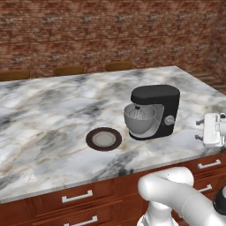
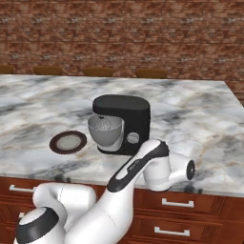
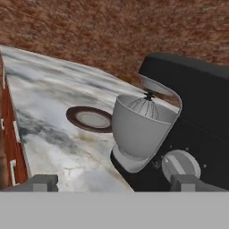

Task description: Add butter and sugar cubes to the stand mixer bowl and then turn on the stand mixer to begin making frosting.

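The black stand mixer [image 1: 156,108] stands on the marble counter with its head down and a whisk inside the grey metal bowl [image 1: 140,118]. In the hand view the bowl [image 3: 138,129] is close ahead, and the silver knob [image 3: 180,164] on the mixer's side sits low on the right. My gripper [image 1: 199,130] hovers to the right of the mixer at knob height. It points at the mixer and is open, with nothing between its fingertips [image 3: 42,182]. The butter and sugar cubes are out of view.
A round dark brown plate [image 1: 103,139] with a pale centre lies on the counter [image 1: 53,114] left of the mixer. Brown chair backs [image 1: 68,69] line the far side. Drawers [image 1: 77,196] run below the near edge. A brick wall rises behind.
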Available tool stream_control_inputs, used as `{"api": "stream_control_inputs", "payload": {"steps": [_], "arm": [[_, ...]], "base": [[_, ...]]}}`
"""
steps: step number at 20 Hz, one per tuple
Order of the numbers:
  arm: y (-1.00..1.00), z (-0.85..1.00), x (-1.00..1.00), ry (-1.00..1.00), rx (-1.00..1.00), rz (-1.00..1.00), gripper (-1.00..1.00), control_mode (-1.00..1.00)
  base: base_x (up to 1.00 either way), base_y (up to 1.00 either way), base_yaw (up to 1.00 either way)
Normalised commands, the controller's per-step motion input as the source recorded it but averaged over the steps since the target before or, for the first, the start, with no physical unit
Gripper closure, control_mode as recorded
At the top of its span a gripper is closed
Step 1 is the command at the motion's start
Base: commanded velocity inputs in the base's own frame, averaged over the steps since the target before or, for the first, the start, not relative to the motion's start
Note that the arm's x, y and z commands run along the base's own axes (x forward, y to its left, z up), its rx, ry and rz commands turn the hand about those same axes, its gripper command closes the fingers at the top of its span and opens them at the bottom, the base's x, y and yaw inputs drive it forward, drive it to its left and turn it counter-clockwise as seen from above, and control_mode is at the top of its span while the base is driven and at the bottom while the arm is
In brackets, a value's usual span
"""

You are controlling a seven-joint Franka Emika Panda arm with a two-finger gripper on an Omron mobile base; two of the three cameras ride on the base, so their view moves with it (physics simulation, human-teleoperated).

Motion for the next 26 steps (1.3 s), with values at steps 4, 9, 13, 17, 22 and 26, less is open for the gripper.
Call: {"api": "stream_control_inputs", "payload": {"steps": [4, 9, 13, 17, 22, 26], "arm": [[0.32, 0.11, 0.02, -0.11, 0.00, -0.12, -1.00, -1.00], [0.07, 0.19, 0.27, 0.00, 0.02, -0.03, -1.00, -1.00], [0.01, 0.11, 0.29, 0.00, 0.02, -0.02, -1.00, -1.00], [0.01, 0.00, 0.20, 0.00, 0.00, -0.03, -1.00, -1.00], [0.14, -0.01, 0.08, 0.00, 0.00, -0.07, -1.00, -1.00], [0.34, 0.00, 0.00, -0.02, -0.01, -0.14, -1.00, -1.00]], "base": [[0.00, 0.00, 0.00], [0.00, 0.00, 0.00], [0.00, 0.00, 0.00], [0.00, 0.00, 0.00], [0.00, 0.00, 0.00], [0.00, 0.00, 0.00]]}}
